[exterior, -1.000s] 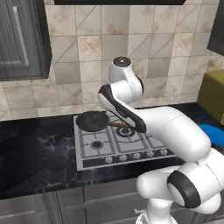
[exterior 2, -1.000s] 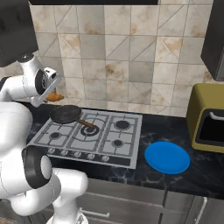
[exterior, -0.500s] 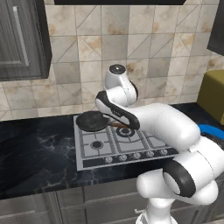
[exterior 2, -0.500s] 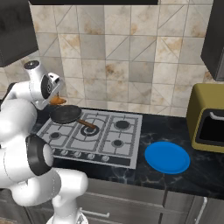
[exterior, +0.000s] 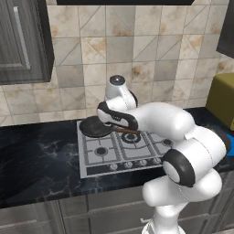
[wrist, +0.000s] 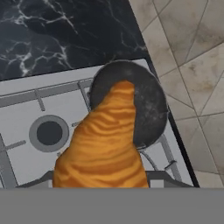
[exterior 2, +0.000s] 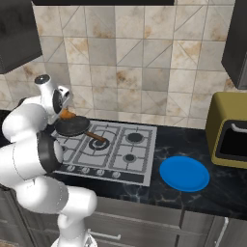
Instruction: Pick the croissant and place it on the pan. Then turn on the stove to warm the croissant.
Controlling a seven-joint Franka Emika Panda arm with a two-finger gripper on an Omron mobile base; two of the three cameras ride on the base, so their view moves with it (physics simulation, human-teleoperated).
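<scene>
1. The step in hand is the carry: the croissant (wrist: 105, 144) is held up in the gripper (exterior 2: 65, 114), above the stove (exterior 2: 112, 147) and not yet down on the pan (exterior 2: 72, 126).
2. The fingers are clenched on the croissant; in the hand view it hangs large in front of the lens, its tip overlapping the pan's dark inside.
3. The pan sits on the far left burner of the stove, its wooden handle (exterior 2: 96, 137) pointing right and toward the near side.
4. In the right base view the croissant shows as a small orange spot at the pan's far rim, its lower edge meeting it.
5. By my judgement the next move calls for lowering the croissant onto the middle of the pan and letting go, then reaching for the knobs (exterior 2: 100, 172) along the stove's near edge.
6. A blue plate (exterior 2: 184, 173) lies on the bench (exterior: 41, 160) right of the stove.
7. No brand, label or writing can be read anywhere.
</scene>
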